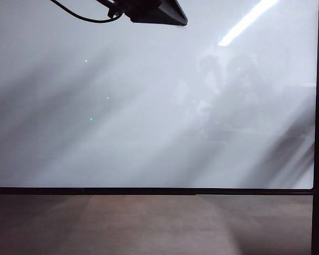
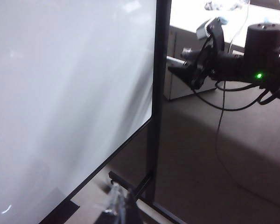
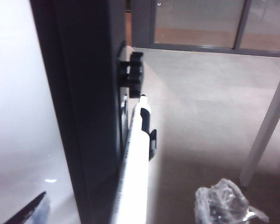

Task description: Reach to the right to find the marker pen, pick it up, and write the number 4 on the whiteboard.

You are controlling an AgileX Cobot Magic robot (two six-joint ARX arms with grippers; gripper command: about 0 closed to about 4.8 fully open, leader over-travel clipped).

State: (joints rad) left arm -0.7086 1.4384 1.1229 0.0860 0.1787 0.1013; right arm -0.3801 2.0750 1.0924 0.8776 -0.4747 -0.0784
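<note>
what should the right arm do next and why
Probably ease the right tool forward onto the marker pen and close. The right wrist view shows the pen clipped upright beside the whiteboard frame, close ahead and not yet gripped, and the board carries no writing. The left tool hangs in front of the board's upper part.

A black wedge-shaped device (image 1: 154, 11) is hanging in at the top of the exterior view, its black cable (image 1: 80, 16) looping away to the left. A brown wooden surface (image 1: 149, 226) is stretching along the bottom of that view. In the right wrist view a black ribbed knob (image 3: 133, 74) is sticking out sideways, a grey floor (image 3: 205, 93) is running back to glazed partitions (image 3: 200, 21), and a white table leg (image 3: 268, 126) is standing on that floor. A white cabinet (image 2: 177, 77) is standing on the floor in the left wrist view
</note>
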